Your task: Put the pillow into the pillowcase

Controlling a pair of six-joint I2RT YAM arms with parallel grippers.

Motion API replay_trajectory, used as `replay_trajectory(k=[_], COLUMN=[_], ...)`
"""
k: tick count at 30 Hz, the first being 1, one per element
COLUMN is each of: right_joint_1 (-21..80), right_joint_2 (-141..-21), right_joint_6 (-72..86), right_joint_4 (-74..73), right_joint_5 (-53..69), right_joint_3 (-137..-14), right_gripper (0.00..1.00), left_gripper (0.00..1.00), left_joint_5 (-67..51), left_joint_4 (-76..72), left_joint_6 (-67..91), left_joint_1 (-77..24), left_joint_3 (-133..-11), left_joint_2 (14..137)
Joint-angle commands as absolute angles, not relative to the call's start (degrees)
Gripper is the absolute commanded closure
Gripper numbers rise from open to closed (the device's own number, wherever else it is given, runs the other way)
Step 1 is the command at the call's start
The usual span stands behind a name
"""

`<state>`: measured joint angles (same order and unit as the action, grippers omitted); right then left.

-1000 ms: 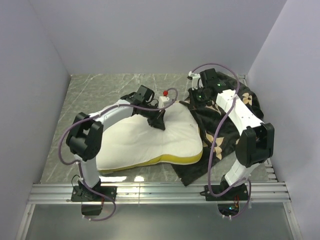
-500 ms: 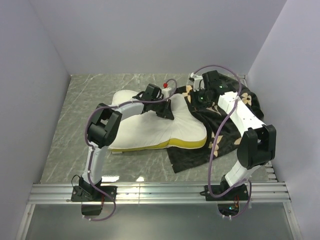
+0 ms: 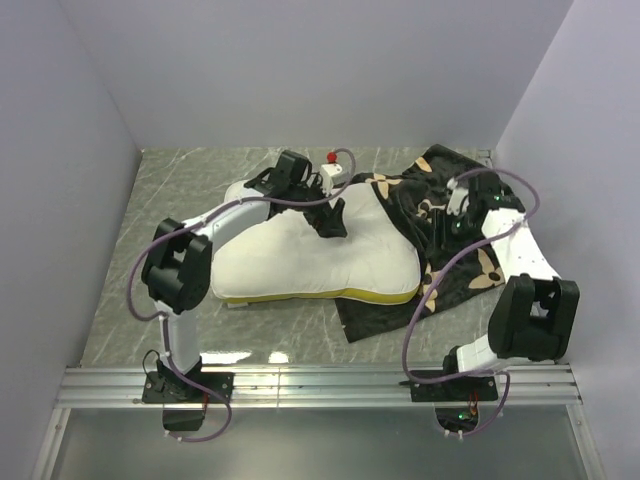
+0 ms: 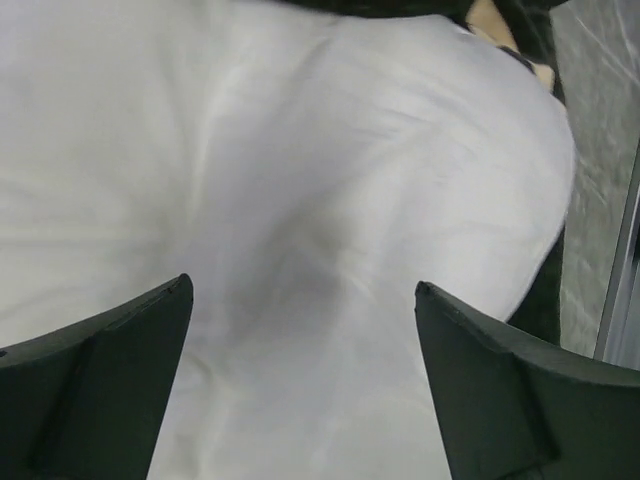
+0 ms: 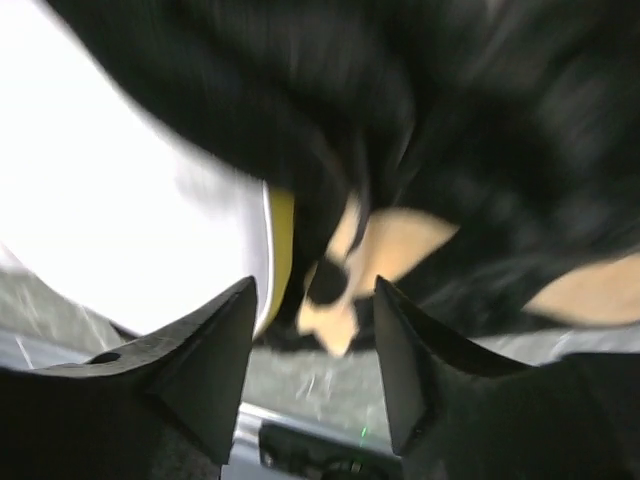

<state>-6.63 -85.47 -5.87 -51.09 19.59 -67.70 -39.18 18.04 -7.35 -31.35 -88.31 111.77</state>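
Observation:
The white pillow [image 3: 300, 260] lies flat mid-table, its yellow band [image 3: 345, 296] along the near edge. Its right end rests against the black pillowcase [image 3: 475, 275] with tan flowers, which is bunched behind and beside it and shows under its near right corner. My left gripper [image 3: 333, 222] hovers over the pillow's far middle. In the left wrist view the left gripper [image 4: 300, 290] is wide open with only pillow [image 4: 300, 150] beneath. My right gripper [image 3: 441, 226] is over the pillowcase. In the blurred right wrist view the right gripper [image 5: 315, 290] is open and empty, pillowcase [image 5: 480, 120] ahead, pillow [image 5: 120, 200] at left.
Grey marbled table [image 3: 180, 190] is boxed in by pale walls on the left, back and right. A metal rail [image 3: 320, 385] runs along the near edge by the arm bases. The pillowcase spreads to the right wall.
Both grippers have opened and let go. The pillow has settled flatter and further right against the pillowcase. My right arm has swung right, away from the pillow.

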Motion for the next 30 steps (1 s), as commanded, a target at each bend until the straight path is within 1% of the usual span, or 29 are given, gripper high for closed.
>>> replay_trajectory(k=[1,4,8,10,18,19,20,21,25,30], right_joint_1=[-5.6,-5.6,-5.4,-5.5,-2.4,-2.4,-2.5,-2.5,-3.1,-3.1], right_joint_2=[-83.3,-86.0,-91.3,-93.6,-101.0,-101.2,-100.9,-100.2,-93.9,-87.6], right_joint_6=[-6.5,-4.2,-2.3,-1.5,-0.1,-0.2,-0.2,-0.5,-1.8,-2.1], right_joint_4=[-49.8,-44.7,-38.4,-38.2,-37.6,-37.9,-38.0,-38.8,-42.3,-46.3], right_joint_5=[19.7,20.3,17.1,17.6,17.5,18.3,19.2,19.5,21.8,24.3], right_joint_3=[-61.2,-59.7,-58.9,-60.5,-64.1,-64.2,-64.2,-64.2,-63.3,-62.4], right_gripper=[0.48,0.55,0.57,0.6,0.6,0.79,0.92,1.0,1.0,1.0], left_gripper=[0.02,0.01,0.01,0.01,0.01,0.01,0.01,0.01,0.01,0.01], left_joint_5=[-41.6,-42.9,-41.8,-41.4,-39.1,-39.7,-39.7,-39.7,-35.4,-29.7], left_joint_4=[24.2,18.9,14.1,11.3,8.5,8.4,7.8,7.5,2.0,0.4], left_joint_6=[-21.3,-19.7,-18.5,-17.6,-14.9,-14.3,-14.2,-14.3,-15.4,-14.8], left_joint_1=[-36.3,-38.6,-41.3,-42.0,-43.6,-43.9,-44.1,-44.6,-49.4,-52.5], left_joint_3=[-88.3,-86.1,-83.9,-83.1,-82.9,-83.0,-82.9,-82.8,-79.6,-80.2], left_joint_2=[107.5,107.1,107.7,108.1,112.5,112.8,113.3,113.4,112.9,117.6])
